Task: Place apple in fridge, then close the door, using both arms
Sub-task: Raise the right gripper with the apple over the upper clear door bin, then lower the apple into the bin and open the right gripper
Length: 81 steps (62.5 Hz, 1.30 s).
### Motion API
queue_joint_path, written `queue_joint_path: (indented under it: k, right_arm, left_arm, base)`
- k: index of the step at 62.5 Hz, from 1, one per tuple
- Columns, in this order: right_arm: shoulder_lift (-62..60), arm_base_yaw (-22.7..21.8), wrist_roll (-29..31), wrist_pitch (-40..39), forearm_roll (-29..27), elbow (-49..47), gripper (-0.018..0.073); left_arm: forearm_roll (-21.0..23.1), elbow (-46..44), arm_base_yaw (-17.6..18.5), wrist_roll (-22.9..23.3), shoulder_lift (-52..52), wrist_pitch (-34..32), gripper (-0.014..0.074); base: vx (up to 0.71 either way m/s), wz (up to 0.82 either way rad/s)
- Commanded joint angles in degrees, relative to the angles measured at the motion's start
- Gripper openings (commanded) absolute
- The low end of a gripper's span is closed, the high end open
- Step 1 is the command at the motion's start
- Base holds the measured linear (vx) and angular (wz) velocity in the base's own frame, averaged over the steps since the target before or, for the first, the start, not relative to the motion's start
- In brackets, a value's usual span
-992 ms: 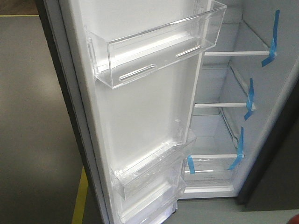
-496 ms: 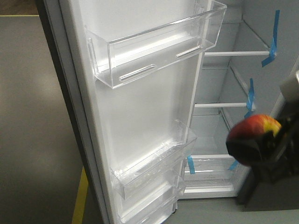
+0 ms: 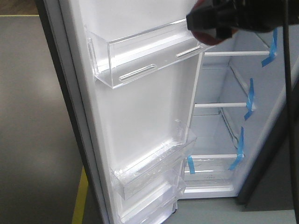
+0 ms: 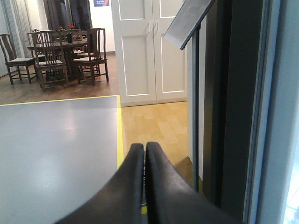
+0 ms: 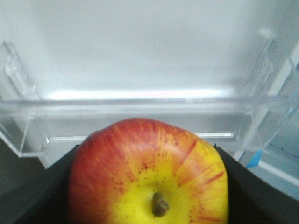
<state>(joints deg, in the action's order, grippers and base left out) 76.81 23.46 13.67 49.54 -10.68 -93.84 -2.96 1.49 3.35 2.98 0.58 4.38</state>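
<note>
The fridge [image 3: 212,84] stands open, and its door [image 3: 140,116] is swung wide to the left with the white inside face showing. The apple [image 5: 149,172] is held between the right jaws, which are clamped on its two sides. Its stem dimple and yellow patch face the wrist camera. In the front view the right arm [image 3: 243,14] comes in from the upper right, and only a dark red part of the apple shows under the black jaws. There the apple is up in the air at the right end of the top bin [image 3: 154,56] of the door, close to its rim, and it rests on nothing. In the right wrist view the clear wall of this bin crosses just behind the apple.

Lower bins [image 3: 154,163] sit further down on the door. Inside the fridge, white-edged shelves [image 3: 229,53] are marked with strips of blue tape [image 3: 273,42] at their right ends. A black cable [image 3: 290,116] hangs down at the right edge of the front view.

The left jaws are pressed together with nothing between them. They hang low over a grey floor [image 4: 56,149] with a yellow line [image 4: 120,130], beside a dark upright panel [image 4: 233,116]. I cannot tell whether they touch it.
</note>
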Motion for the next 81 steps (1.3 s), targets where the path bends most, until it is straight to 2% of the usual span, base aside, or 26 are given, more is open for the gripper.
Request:
queue_joint_path:
  k: [1,24,37,45,53,71,81]
  right_arm:
    - [2.9,0.0,1.7,-4.2,-0.3,-8.5,0.0356]
    - [16.7,0.0,3.3,-4.3,-0.3,-25.2,0.0356]
    - [21.0,0.0,4.7,-7.3,0.1,-26.6,0.0356]
    - [22.1,0.0,4.7,-6.5,0.4,-26.6,0.0361]
    - [22.6,0.0,4.7,-5.2,0.6,-26.5,0.0403]
    - [22.8,0.0,4.5,-3.9,1.0,-26.5,0.0586]
    - [21.7,0.0,4.5,-3.3,1.0,-26.5,0.0613]
  left_arm:
    - [0.1,1.2,0.0,0.4,0.9,-4.0,-0.0006]
    - [0.1,1.2,0.0,0.4,0.9,-4.0,-0.0006]
    - [0.1,1.2,0.0,0.4,0.9,-4.0,-0.0006]
    - [0.1,1.2,0.0,0.4,0.9,-4.0,-0.0006]
    - [0.1,1.2,0.0,0.4,0.9,-4.0,-0.0006]
    - [0.1,1.2,0.0,0.4,0.9,-4.0,-0.0006]
    - [0.1,1.2,0.0,0.4,0.9,-4.0,-0.0006]
  base:
    - [0.00,0.00]
    - [0.00,0.00]
    - [0.00,0.00]
    - [0.00,0.00]
    - [0.00,0.00]
    - [0.00,0.00]
    - [0.00,0.00]
